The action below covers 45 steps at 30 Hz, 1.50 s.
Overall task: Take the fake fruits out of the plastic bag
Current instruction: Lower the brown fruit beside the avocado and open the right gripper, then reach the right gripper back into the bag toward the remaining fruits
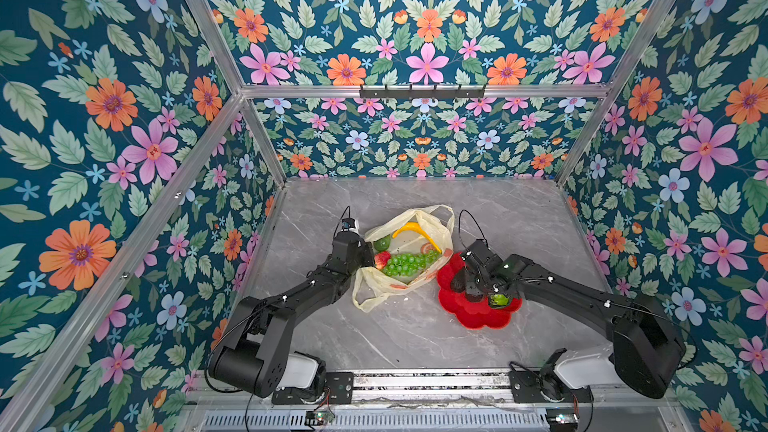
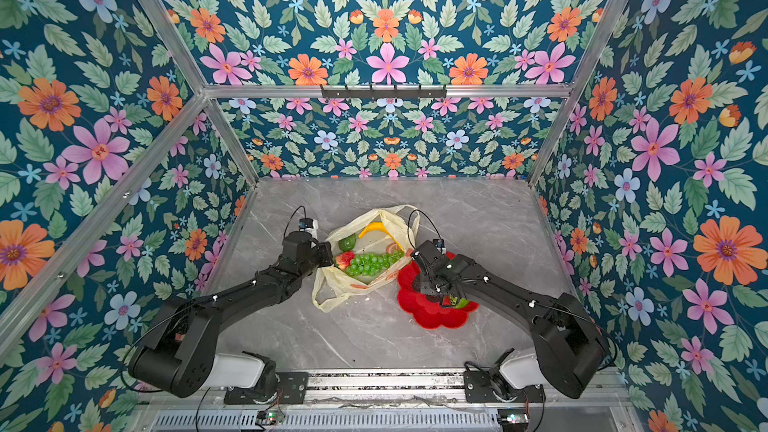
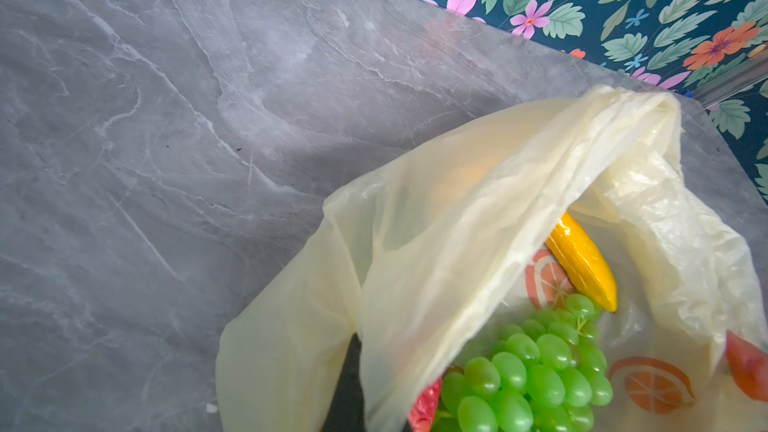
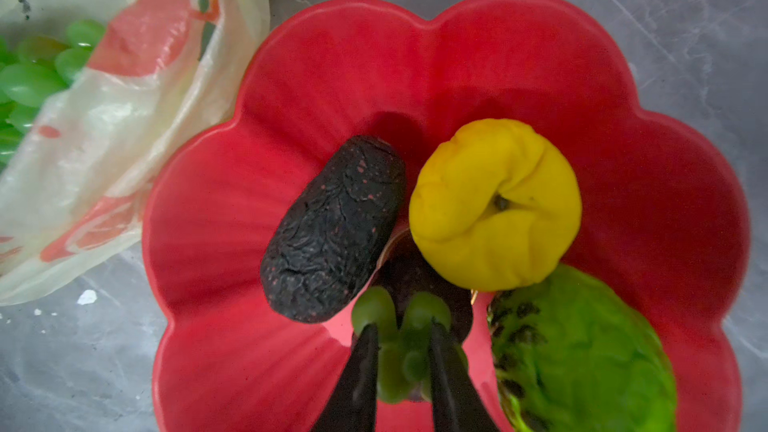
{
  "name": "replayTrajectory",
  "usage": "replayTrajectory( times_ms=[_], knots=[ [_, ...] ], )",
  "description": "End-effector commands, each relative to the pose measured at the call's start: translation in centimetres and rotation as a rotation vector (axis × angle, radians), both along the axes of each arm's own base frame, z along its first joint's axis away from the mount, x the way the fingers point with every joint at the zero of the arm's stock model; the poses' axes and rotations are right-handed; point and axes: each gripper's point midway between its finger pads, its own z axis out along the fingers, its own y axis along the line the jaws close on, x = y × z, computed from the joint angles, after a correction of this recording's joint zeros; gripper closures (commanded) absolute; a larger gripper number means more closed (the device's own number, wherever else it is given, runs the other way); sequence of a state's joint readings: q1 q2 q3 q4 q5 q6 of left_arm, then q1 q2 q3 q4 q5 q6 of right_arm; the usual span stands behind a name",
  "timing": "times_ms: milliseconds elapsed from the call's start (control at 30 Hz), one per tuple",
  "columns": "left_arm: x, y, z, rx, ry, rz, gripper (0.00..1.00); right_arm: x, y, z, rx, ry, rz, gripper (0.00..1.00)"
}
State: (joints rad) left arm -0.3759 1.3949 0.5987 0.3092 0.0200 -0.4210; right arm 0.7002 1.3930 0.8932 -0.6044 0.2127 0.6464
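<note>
Red plate: avocado, lemon, bumpy green fruit | bag: grapes, banana

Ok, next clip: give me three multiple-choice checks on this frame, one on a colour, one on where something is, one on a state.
1. What colour is the plate? A blue; B white; C red.
2. Where is the banana? A on the plate; B inside the plastic bag; C nowhere in view.
3. The plastic bag is: A open, with fruit showing; B knotted shut; C empty.

1 C: its scalloped rim is red in the right wrist view.
2 B: it lies within the bag's film, beside the grape bunch.
3 A: both top views look through its mouth onto the fruit.
</note>
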Motion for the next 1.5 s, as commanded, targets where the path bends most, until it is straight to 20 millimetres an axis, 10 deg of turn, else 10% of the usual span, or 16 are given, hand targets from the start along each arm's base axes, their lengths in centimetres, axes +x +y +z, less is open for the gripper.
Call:
replayTrajectory(
  times_ms=[0,333,767,1067,1467],
  knots=[
    [0.1,0.0,0.5,-0.008,-0.015,0.005,1.00,0.1,-0.3,0.5,-0.011,-0.012,-0.011,0.72],
    [0.1,-0.2,0.5,-0.029,-0.010,0.009,1.00,0.8,0.9,3.3,0.040,-0.039,0.009,0.63],
    [0.3,-0.8,1.9,-0.136,0.018,0.037,1.00,7.9,13.6,9.1,0.471,-0.080,0.071,0.49],
    [-0.1,-1.0,2.5,-0.172,0.023,0.040,1.00,12.0,20.8,5.0,0.558,0.014,0.126,0.30],
    [-0.5,-1.3,3.5,-0.208,-0.021,0.012,1.00,16.1,24.5,1.1,0.557,0.034,0.112,0.27]
  ],
)
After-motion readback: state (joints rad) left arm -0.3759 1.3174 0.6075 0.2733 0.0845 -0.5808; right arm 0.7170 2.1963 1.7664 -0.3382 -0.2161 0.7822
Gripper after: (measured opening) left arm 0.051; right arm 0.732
